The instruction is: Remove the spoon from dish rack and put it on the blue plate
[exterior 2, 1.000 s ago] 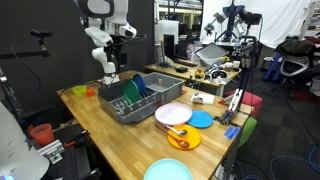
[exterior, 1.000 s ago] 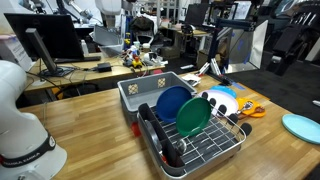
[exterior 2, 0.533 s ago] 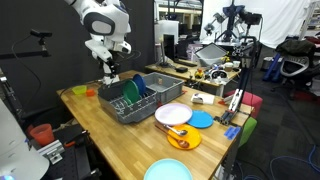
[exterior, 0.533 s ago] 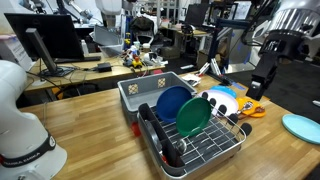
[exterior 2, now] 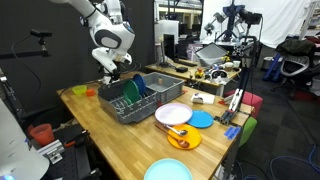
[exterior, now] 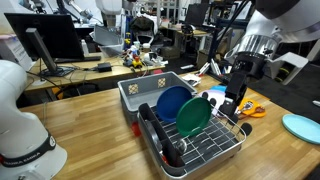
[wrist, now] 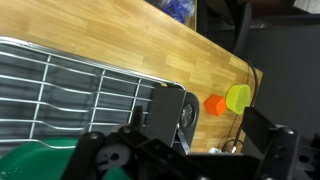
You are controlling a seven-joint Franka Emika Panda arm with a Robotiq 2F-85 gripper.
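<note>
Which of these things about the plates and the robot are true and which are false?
1. A green plate stands in the dish rack. True.
2. The end effector hovers over the blue plate. False: it hovers above one end of the dish rack, and the blue plate lies apart on the table.
3. A spoon lies on the blue plate. False: nothing shows on it.
4. A grey tub sits next to the dish rack. True.
</note>
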